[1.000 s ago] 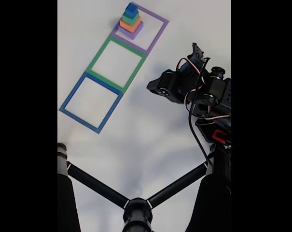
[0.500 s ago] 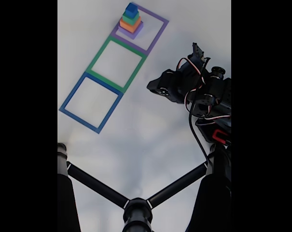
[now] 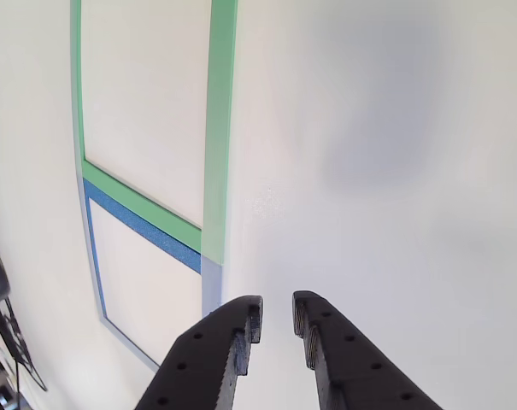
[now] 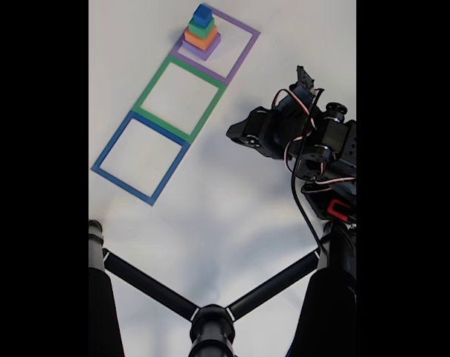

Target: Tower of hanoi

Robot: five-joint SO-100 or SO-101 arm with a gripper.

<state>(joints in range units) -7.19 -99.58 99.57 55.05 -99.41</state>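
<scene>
The fixed view is showing the tower of hanoi [image 4: 201,33] standing upright, long axis vertical, widest purple block at the bottom and blue cube on top, inside the purple frame [image 4: 243,46] toward 12 o'clock on the white counter [image 4: 232,201]. The green frame [image 4: 158,88] and blue frame [image 4: 117,137] are running down toward 8 o'clock. The other view is showing the end effector [image 3: 278,318], its jaws standing narrowly apart, holding nothing, hovering over bare counter; in the fixed view it is showing at the left end of the folded arm [image 4: 299,137].
</scene>
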